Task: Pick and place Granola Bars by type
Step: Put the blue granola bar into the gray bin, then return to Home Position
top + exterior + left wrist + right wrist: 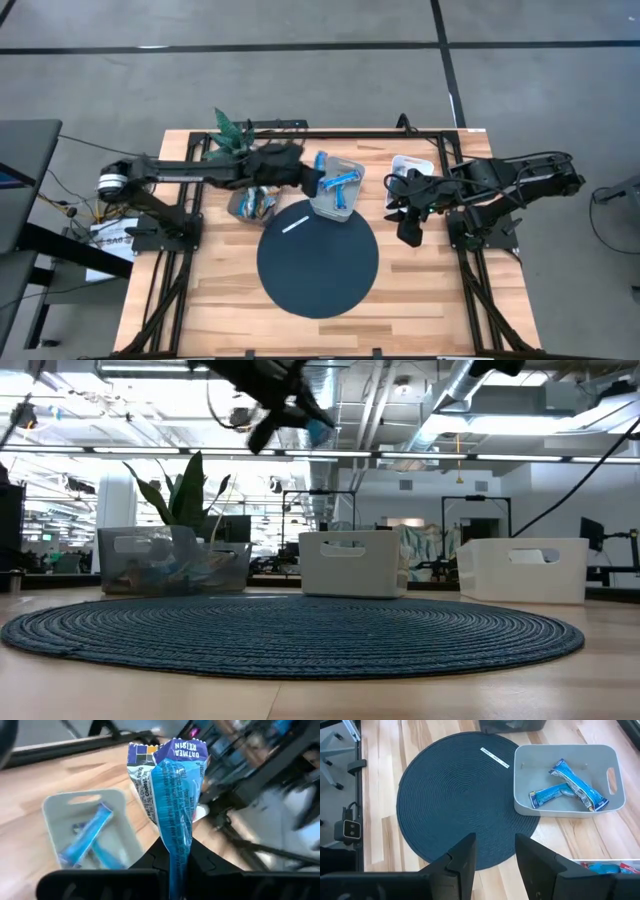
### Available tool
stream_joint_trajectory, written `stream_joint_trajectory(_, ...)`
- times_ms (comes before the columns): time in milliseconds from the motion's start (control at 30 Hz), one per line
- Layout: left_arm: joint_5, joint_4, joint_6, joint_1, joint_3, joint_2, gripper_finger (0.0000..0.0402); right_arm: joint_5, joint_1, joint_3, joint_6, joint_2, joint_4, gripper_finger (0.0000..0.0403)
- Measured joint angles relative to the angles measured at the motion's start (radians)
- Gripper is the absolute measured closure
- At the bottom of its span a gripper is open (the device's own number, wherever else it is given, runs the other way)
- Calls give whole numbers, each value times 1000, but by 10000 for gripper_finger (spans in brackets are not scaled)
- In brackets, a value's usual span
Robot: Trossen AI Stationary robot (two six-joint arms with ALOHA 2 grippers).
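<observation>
High view: the left hand (318, 183) reaches across the back of the bench (220, 300) and hovers over the middle bin (352, 166).
Left hand: clamped narrow on a blue granola bar (175, 805), which stands up from between the fingers in the left wrist view.
Purpose of hold: probably carriage to the middle bin, where other blue bars (570, 785) already lie; like goes with like.
Height: in the low view the left hand hangs well above the bins, so release appears not yet due.
Right hand: the right hand (492, 855) waits near the right edge of the round mat (318, 262), fingers parted, nothing between them.
Left bin: clear bin (170, 560) holding mixed bars, the likely supply.
Right bin: white bin (525, 570) at the right; contents are mostly hidden.
White stick: white stick (295, 224) lies on the mat, apart from the bins.
Surface: pale wooden planks under a dark woven mat.
Room: grey floor, open ceiling with ducts, a leafy plant (185, 495) behind the left bin.
</observation>
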Motion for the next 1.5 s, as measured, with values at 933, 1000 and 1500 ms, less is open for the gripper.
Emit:
stream_joint_trajectory(933, 302, -507, 302, 127, 545, 377, 339, 0, -31, 0, 6, 1, -10, 275)
stream_joint_trajectory(1000, 338, -498, 238, 142, 541, 377, 310, 0, -31, 0, 2, 1, -15, 275)
stream_joint_trajectory(1500, 304, -468, 338, 137, 539, 377, 172, 2, -20, -3, -93, -26, -28, 275)
